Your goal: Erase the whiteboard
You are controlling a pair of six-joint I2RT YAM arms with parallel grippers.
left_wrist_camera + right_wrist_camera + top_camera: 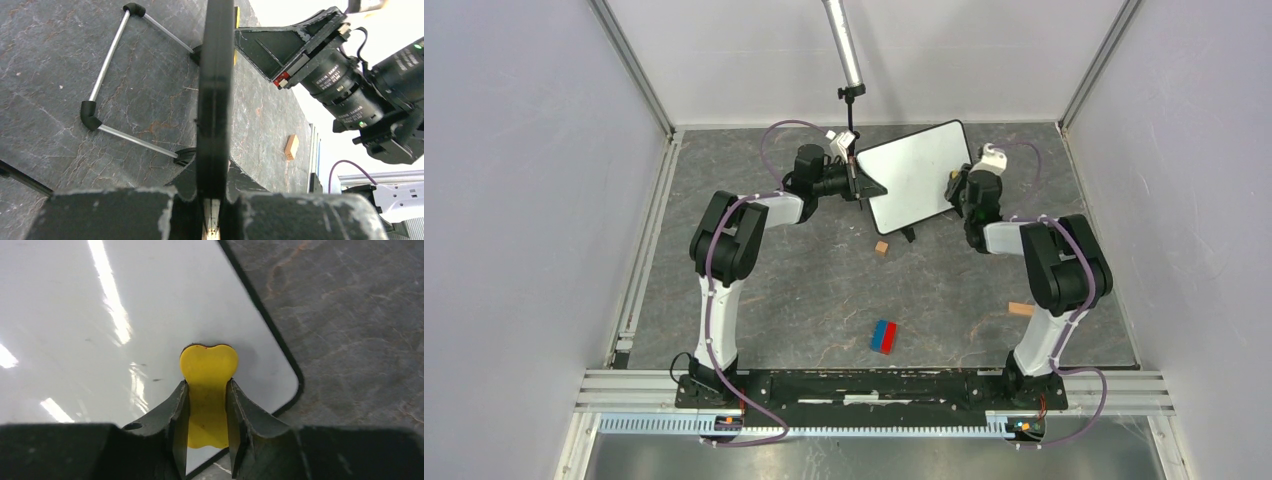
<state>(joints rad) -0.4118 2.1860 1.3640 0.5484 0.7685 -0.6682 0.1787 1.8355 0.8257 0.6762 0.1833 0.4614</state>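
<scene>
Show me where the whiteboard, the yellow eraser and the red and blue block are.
whiteboard point(914, 175), top view, middle of its white face.
yellow eraser point(209, 365), right wrist view, its rounded top end.
red and blue block point(884, 336), top view, its middle.

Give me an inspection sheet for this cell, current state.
Surface: dark marbled table; no damage seen.
Job's things: whiteboard propped up, wire stand behind it; face looks blank bar faint specks.
Clutter: small wooden cube near the board; wooden block by the right arm; red-and-blue block near the table's front edge.
Hands: left hand shut on the whiteboard's edge; right hand shut on a yellow eraser pressed to the board.
Cables: purple cables along both arms; none seen snagged.
Surroundings: white walls, aluminium rails, overhead pole.
</scene>
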